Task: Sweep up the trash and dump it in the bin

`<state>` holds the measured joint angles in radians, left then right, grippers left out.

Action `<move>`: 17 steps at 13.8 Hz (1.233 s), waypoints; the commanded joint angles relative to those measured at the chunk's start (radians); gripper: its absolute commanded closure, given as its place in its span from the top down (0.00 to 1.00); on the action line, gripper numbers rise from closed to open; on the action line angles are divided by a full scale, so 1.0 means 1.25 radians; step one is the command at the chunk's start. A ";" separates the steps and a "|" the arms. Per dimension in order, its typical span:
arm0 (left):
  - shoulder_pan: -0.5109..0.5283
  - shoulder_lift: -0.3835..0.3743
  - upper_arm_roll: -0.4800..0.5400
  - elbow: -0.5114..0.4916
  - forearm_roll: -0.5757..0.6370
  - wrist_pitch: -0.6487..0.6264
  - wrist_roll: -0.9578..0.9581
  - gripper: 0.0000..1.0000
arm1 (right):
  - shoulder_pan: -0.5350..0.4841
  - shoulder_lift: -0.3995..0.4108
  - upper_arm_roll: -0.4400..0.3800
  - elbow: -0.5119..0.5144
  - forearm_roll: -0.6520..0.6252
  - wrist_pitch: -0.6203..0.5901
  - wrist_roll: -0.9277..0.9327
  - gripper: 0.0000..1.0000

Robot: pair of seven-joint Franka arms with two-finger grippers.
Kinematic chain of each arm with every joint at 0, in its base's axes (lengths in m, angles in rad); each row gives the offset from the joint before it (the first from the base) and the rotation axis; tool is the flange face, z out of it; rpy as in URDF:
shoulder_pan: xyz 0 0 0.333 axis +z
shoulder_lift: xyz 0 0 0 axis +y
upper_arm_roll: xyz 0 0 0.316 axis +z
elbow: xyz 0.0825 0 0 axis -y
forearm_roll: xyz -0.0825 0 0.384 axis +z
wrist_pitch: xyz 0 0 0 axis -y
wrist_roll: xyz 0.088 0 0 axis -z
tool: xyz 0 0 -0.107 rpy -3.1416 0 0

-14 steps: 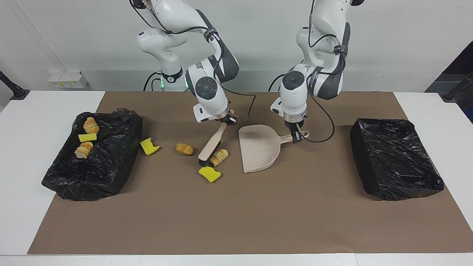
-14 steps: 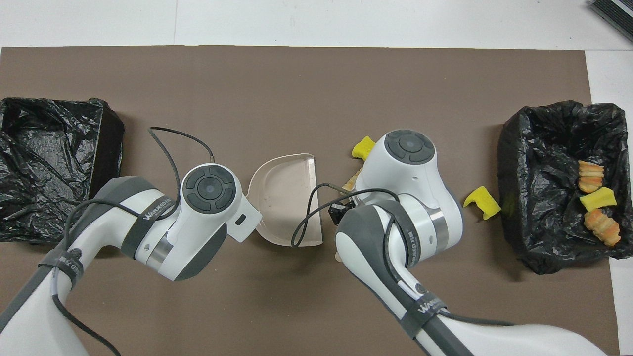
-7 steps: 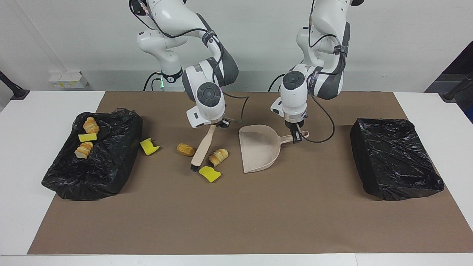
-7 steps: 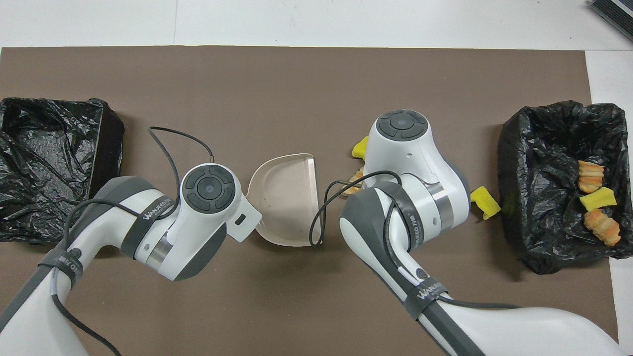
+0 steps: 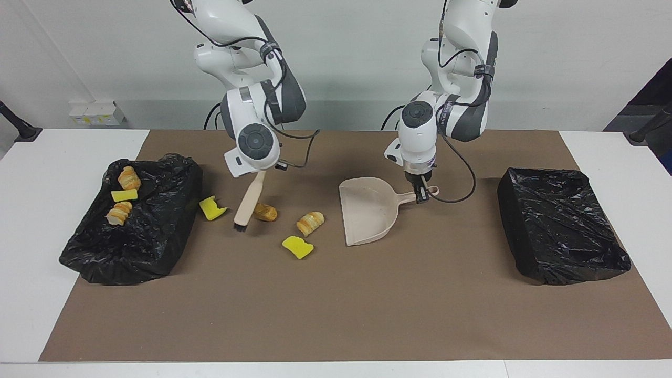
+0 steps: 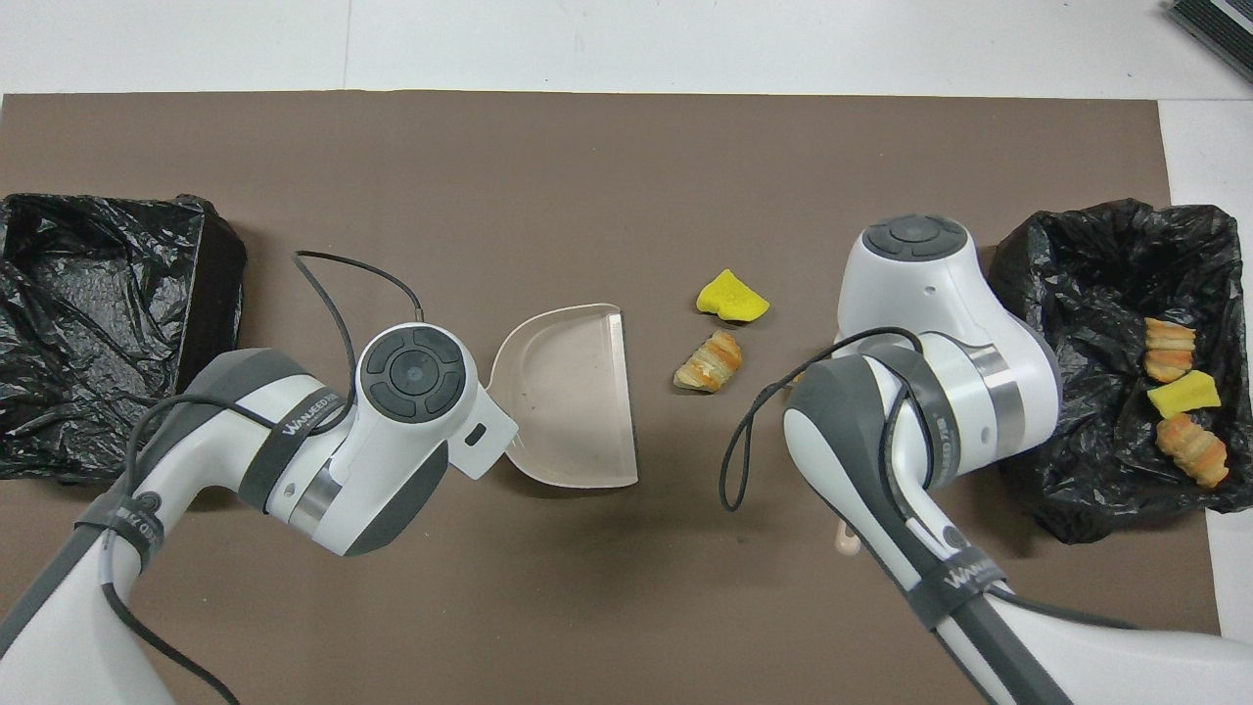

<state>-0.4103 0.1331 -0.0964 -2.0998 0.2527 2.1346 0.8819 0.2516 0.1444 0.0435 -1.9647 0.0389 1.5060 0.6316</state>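
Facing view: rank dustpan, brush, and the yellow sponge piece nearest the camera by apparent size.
1. dustpan
2. brush
3. yellow sponge piece
The order looks clear; all three lie at similar depth.

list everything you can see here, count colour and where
trash on the mat: four, two yellow sponge bits, two golden pastries, between the dustpan and the bin holding trash
trash in bin: three, two pastries, one yellow sponge
bins: two, black-lined, one at each end of the table
dustpan: one, beige, mid-mat
brush: one, beige with black bristles, tilted beside a pastry
mat: one, brown, over the white table
left gripper: jaws shut on the dustpan handle
right gripper: jaws shut on the brush handle
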 commanded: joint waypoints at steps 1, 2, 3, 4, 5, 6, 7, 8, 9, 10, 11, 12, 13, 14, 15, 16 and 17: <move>0.003 -0.024 0.005 -0.031 0.019 0.024 -0.015 0.00 | -0.020 -0.125 0.011 -0.235 -0.018 0.187 -0.073 0.00; 0.003 -0.024 0.005 -0.031 0.019 0.024 -0.015 0.00 | -0.014 -0.112 0.011 -0.242 -0.018 0.218 -0.075 0.00; 0.003 -0.024 0.005 -0.031 0.019 0.024 -0.015 0.00 | -0.009 -0.085 0.012 -0.235 -0.013 0.241 -0.079 0.00; 0.003 -0.024 0.005 -0.032 0.019 0.023 -0.015 0.00 | 0.004 -0.061 0.014 -0.226 -0.008 0.285 -0.081 0.00; 0.003 -0.024 0.005 -0.032 0.019 0.024 -0.015 0.00 | 0.026 -0.031 0.014 -0.211 -0.004 0.317 -0.081 0.00; 0.003 -0.024 0.005 -0.032 0.019 0.025 -0.015 0.00 | 0.045 0.006 0.014 -0.177 -0.004 0.329 -0.082 0.00; 0.003 -0.024 0.005 -0.032 0.019 0.025 -0.015 0.00 | 0.056 0.038 0.015 -0.139 -0.004 0.329 -0.083 0.00; 0.003 -0.024 0.005 -0.033 0.019 0.025 -0.015 0.00 | 0.065 0.061 0.018 -0.112 -0.004 0.330 -0.094 0.00; 0.003 -0.024 0.005 -0.033 0.019 0.025 -0.015 0.00 | 0.081 0.078 0.018 -0.094 0.002 0.333 -0.114 0.00; 0.003 -0.024 0.005 -0.032 0.019 0.025 -0.015 0.00 | 0.096 0.095 0.018 -0.068 0.023 0.334 -0.136 0.00; 0.004 -0.024 0.005 -0.032 0.019 0.025 -0.015 0.00 | 0.107 0.108 0.018 -0.048 0.035 0.334 -0.166 0.00; 0.008 -0.024 0.005 -0.032 0.019 0.025 -0.015 0.00 | 0.114 0.112 0.018 -0.043 0.050 0.334 -0.210 0.00; 0.008 -0.024 0.005 -0.032 0.019 0.025 -0.015 0.00 | 0.123 0.112 0.018 -0.041 0.069 0.341 -0.269 0.00; 0.008 -0.024 0.005 -0.032 0.019 0.025 -0.015 0.00 | 0.138 0.110 0.018 -0.041 0.107 0.354 -0.319 0.00; 0.008 -0.024 0.005 -0.032 0.019 0.025 -0.015 0.00 | 0.154 0.112 0.018 -0.041 0.149 0.357 -0.352 0.00; 0.008 -0.024 0.005 -0.032 0.019 0.025 -0.015 0.00 | 0.168 0.110 0.018 -0.041 0.167 0.364 -0.370 0.00; 0.008 -0.024 0.005 -0.032 0.019 0.025 -0.015 0.00 | 0.183 0.110 0.018 -0.040 0.179 0.366 -0.386 0.00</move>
<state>-0.4036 0.1331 -0.0944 -2.1005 0.2527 2.1387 0.8819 0.4537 0.2607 0.0611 -2.0254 0.2140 1.9423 0.2200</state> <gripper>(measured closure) 0.683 0.744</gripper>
